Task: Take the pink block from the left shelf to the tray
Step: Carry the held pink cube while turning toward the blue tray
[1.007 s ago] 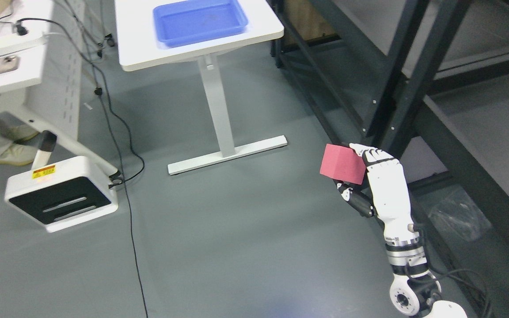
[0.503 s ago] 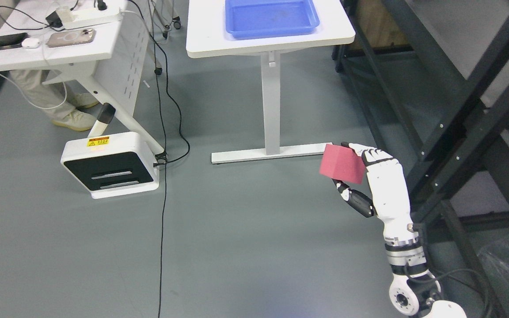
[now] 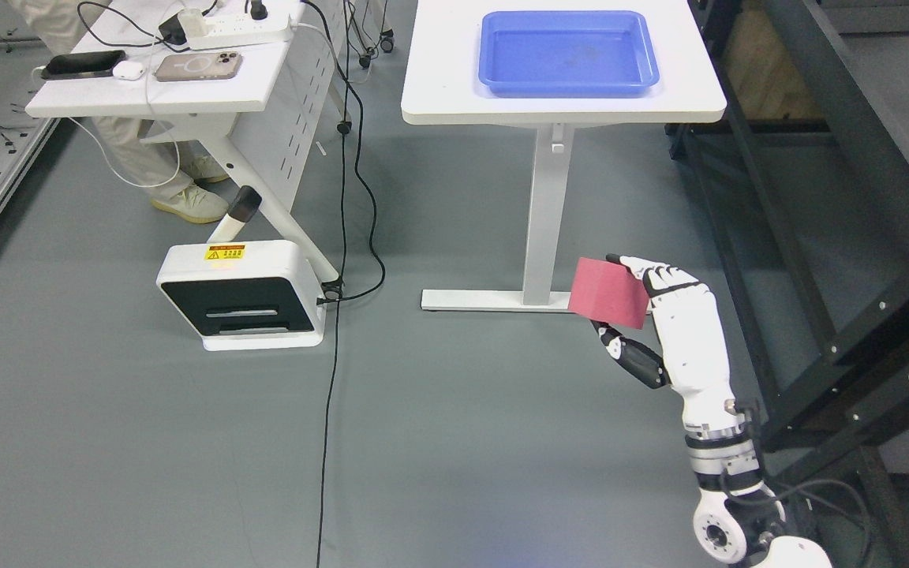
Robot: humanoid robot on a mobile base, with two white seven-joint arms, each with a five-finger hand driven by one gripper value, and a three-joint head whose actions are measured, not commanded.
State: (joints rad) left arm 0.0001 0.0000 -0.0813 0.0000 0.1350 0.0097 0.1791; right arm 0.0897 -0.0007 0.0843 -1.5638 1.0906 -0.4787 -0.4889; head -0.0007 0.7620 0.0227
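Observation:
My right hand [image 3: 634, 304] is raised at the lower right of the head view, over the grey floor, and its fingers are shut on the pink block [image 3: 609, 292]. The fingers wrap the block's top right edge and the thumb presses from below. The blue tray [image 3: 568, 81] lies on a white table [image 3: 447, 79] at the top, well beyond the hand and slightly to its left. Nothing lies in the tray. No left arm shows in the picture.
A dark metal shelf frame [image 3: 833, 237] runs along the right side, close to my arm. The table's white leg and foot [image 3: 537, 237] stand just beyond the block. A white box unit [image 3: 240, 296], black cables [image 3: 344, 237], a second desk [image 3: 162, 87] and a person's legs [image 3: 178, 189] are at left.
The whole picture has shifted rightward, so the camera has turned: the tray table now stands nearly straight ahead. The right hand keeps the block in the same pose.

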